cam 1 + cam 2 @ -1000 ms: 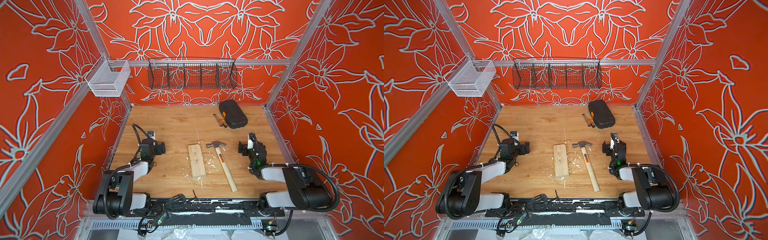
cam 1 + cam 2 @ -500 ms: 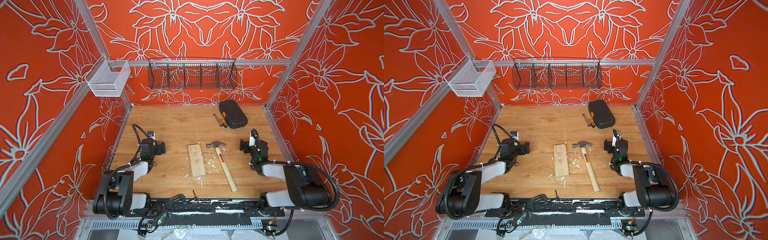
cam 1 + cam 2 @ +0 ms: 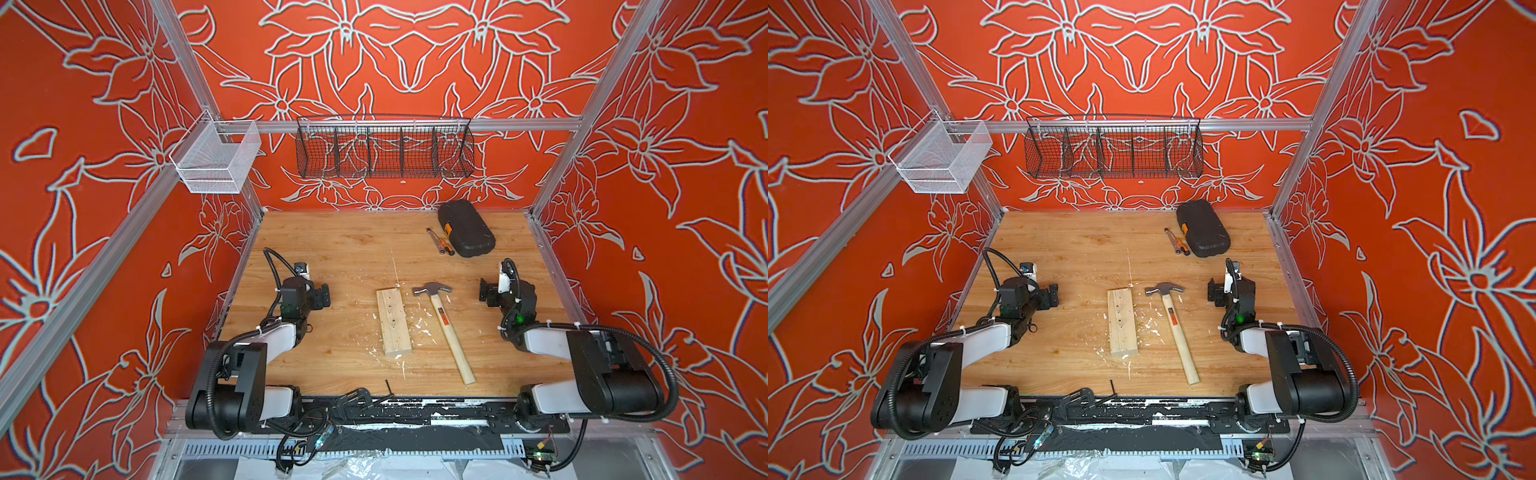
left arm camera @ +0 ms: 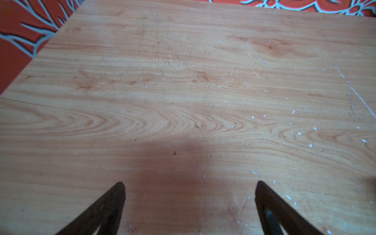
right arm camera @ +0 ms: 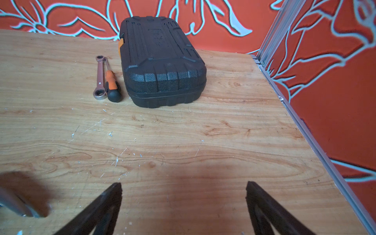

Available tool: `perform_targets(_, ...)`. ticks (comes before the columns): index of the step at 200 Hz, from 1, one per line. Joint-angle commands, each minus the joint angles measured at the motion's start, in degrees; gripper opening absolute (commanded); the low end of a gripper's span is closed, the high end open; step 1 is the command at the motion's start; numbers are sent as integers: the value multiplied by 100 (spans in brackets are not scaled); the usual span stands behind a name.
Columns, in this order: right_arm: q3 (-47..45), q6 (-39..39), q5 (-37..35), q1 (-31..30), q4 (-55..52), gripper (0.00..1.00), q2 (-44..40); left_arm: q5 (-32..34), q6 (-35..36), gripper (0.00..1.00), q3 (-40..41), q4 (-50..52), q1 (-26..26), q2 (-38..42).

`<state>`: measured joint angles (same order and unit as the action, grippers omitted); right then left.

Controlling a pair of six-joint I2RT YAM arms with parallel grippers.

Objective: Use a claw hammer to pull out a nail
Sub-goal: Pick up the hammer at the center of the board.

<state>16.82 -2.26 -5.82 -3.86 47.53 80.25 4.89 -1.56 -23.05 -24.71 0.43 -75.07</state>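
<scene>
Claw hammer (image 3: 444,323) lies flat on the counter (image 3: 332,249), nothing gripping it. Right end effector (image 5: 183,184): jaws spread wide, empty, low over bare counter and near the steel head (image 3: 432,288), on its right. The blurred grey metal at the edge of the right wrist view is probably that head. Left end effector (image 4: 189,184): also wide and empty over bare counter, well apart from the hammer, with the wood block (image 3: 393,322) between them. Hammer sits just right of the block, apparently not touching it, head toward the far wall, handle (image 3: 453,349) running back toward the robot base. Dark specks on the block's top are too small to confirm as the nail. Handling guess: rigid and head-heavy, so a grip at the handle end will droop and twist. The smooth wooden shaft may slip in narrow jaws. I'd grab across the handle around the orange-and-black label for the carry. Prying wants a hold lower down for leverage. Block looks light and loose, so it likely lifts with the nail unless the left arm pins it. Black case (image 3: 466,228), wrench (image 5: 99,77) and screwdriver (image 5: 111,81) at the back are irrelevant.
</scene>
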Motion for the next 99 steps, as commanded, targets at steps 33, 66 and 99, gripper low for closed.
perform_targets(33, 50, 238, -1821, -533, -1268, 97, -1498, 1267, -493, 97, -253, 1103, -331, 1409)
perform_targets(66, 1275, 2422, -3348, -593, -4387, 97, -2553, 1121, -1234, 97, -506, 1808, -393, 2211)
perform_targets(99, 2014, 3112, -2142, -555, -5719, 97, -3246, 410, -2024, 97, -723, 2194, -660, 2451)
